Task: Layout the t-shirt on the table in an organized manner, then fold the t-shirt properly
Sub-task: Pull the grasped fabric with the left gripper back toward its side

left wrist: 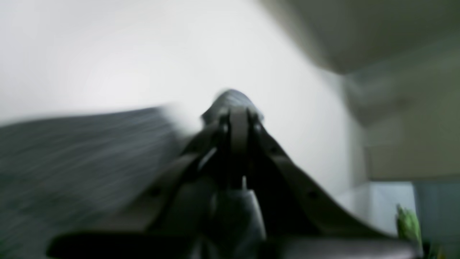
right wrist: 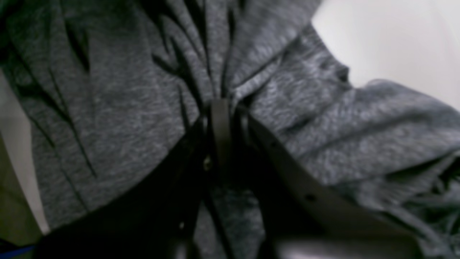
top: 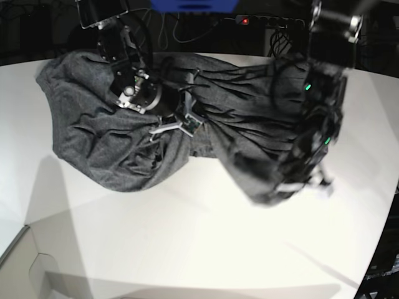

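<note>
Both grippers clamped on shirt (top: pixel 124 143): right gripper (right wrist: pixel 221 102) mid-fabric, left gripper (left wrist: pixel 237 108) pinching an edge over table (top: pixel 199 249).

one heathered dark grey knit t-shirt (top: pixel 206 124) is in view, the only cloth there, bunched and wrinkled. one wide, plain white matte table (top: pixel 187 237) with a curved edge lies under it. two dark robot arms reach over that surface, so two grippers: one left gripper (left wrist: pixel 238 108) and one right gripper (right wrist: pixel 220 104), each with two jaws pressed together. two small green lights glow on the arm at the right of the base view. one small red light (top: pixel 245 20) shows at the back, and one blue object (top: pixel 193 5) sits at the top edge.
</note>
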Controlling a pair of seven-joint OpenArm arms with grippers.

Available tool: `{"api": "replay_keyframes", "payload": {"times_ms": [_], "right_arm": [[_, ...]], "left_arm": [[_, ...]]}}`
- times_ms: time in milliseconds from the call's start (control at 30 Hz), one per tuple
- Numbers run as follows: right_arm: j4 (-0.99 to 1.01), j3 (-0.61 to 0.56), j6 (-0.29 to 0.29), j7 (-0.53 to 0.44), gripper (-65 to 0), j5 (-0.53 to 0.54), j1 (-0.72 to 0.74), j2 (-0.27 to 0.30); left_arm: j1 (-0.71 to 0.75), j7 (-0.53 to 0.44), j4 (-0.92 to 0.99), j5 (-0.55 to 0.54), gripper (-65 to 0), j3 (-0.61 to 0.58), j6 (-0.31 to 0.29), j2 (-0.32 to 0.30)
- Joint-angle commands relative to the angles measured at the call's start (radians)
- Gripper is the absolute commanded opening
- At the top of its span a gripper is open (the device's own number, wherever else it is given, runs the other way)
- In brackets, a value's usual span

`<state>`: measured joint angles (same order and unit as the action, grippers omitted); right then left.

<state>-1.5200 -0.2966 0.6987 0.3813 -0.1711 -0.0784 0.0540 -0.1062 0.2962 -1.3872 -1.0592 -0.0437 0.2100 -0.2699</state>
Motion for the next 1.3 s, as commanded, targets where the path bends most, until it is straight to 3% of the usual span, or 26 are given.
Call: {"api": "replay_keyframes", "payload": {"times_ms": [0,133,200,333,633,733,800,1000,1167,1267], "right_arm": [[-0.004,0.000,-0.001,-0.023,-65.0,0.017,0.010,-0.004],[0.009,0.000,-0.001,-0.025,-65.0,0.017,0.012,-0.007],[0.009,0.000,-0.001,-0.025,-65.0,0.017,0.024,-0.009],[0.009,0.000,-0.001,-0.025,-65.0,0.017,0.033,-0.009],[0.009,-0.003,-0.001,-0.025,-65.0,0.017,0.033,-0.009],[0.008,-0.002,-0.001,-0.025,-65.0,0.017,0.033,-0.009],[0.008,-0.002,-0.001,-0.025,-65.0,0.017,0.033,-0.009],[0.006,-0.006,-0.001,-0.025,-65.0,0.017,0.033,-0.009],[0.008,-0.008,-0.001,-0.025,-65.0,0.017,0.033,-0.010],[0.006,-0.008,-0.001,-0.023,-65.0,0.017,0.033,-0.010]], "left_arm": [[0.015,-0.010,-0.014,-0.046,-64.9,0.038,-0.060,-0.009],[0.142,-0.002,-0.010,-0.091,-64.8,0.207,-0.251,-0.009],[0.181,-0.001,-0.008,-0.095,-64.5,0.256,-0.309,-0.009],[0.234,0.001,0.002,-0.097,-63.6,0.307,-0.361,-0.009],[0.283,0.002,0.022,-0.100,-35.3,0.314,-0.459,0.022],[0.290,0.002,-0.011,-0.134,-32.0,0.338,-0.527,0.027],[0.280,0.002,-0.028,-0.148,-32.0,0.336,-0.541,0.027],[0.168,0.001,-0.013,-0.143,-31.9,0.267,-0.522,0.054],[0.070,-0.009,0.087,-0.033,-31.8,0.163,-0.231,0.070],[0.070,-0.009,0.090,-0.010,-31.8,0.164,-0.136,0.077]]}}
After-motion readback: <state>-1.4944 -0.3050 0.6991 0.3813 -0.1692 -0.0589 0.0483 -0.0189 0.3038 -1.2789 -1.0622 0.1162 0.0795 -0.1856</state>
